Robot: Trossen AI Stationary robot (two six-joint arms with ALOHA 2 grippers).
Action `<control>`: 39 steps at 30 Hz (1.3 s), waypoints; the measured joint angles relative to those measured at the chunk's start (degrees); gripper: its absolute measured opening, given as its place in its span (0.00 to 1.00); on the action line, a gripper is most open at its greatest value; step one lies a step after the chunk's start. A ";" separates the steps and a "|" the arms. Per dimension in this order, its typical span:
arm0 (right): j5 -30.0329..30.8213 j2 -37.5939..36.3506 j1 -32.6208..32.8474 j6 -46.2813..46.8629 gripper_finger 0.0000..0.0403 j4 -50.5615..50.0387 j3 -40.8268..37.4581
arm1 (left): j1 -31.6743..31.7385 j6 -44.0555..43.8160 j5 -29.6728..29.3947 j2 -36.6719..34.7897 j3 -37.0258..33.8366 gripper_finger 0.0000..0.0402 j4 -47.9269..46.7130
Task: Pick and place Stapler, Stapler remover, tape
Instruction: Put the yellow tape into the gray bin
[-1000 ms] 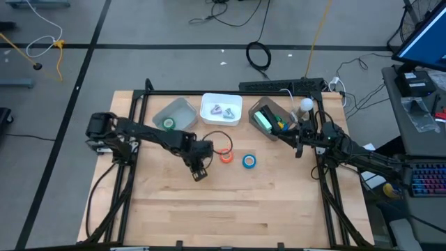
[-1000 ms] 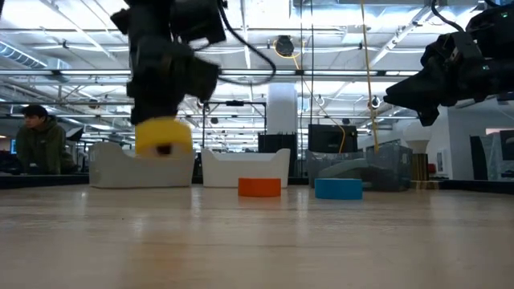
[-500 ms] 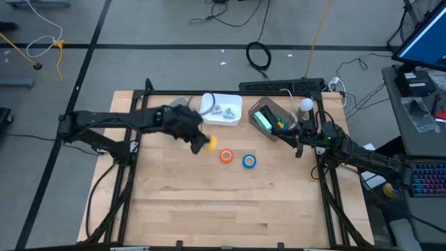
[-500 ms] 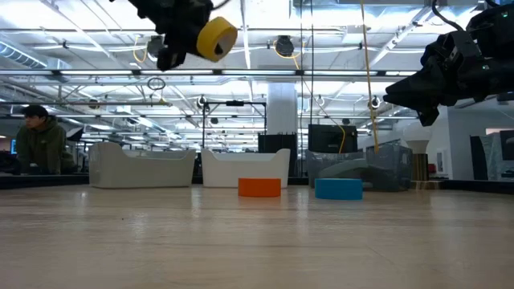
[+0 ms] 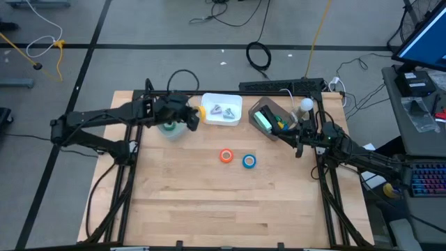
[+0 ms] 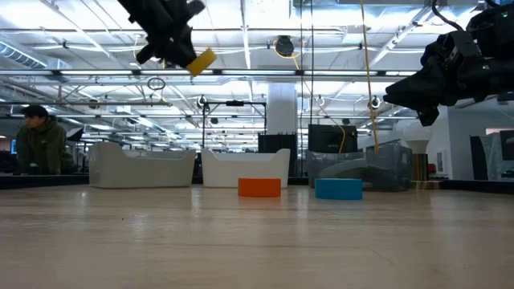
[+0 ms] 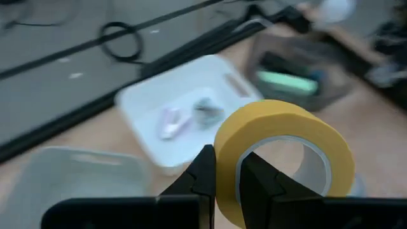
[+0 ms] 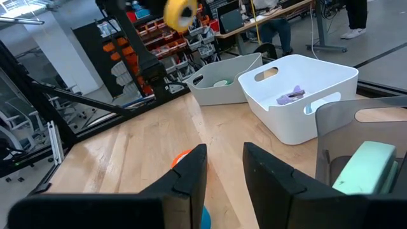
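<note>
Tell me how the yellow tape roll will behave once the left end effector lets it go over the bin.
The yellow tape roll is a round ring pinched by its wall in the left end effector, so it is probably light and stiff. Dropped on edge, it may roll or bounce inside the grey bin.

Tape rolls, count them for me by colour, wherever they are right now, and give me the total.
Yellow tape roll, held in the left gripper: 1
Red-orange tape roll, on the wooden table: 1
Blue tape roll, on the table: 1
Green tape roll, in the grey bin: 1
Total: 4
</note>
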 joint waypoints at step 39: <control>0.03 0.02 0.00 3.28 0.23 -0.59 0.00 | 26.94 25.12 1.72 27.34 -0.04 0.09 -15.89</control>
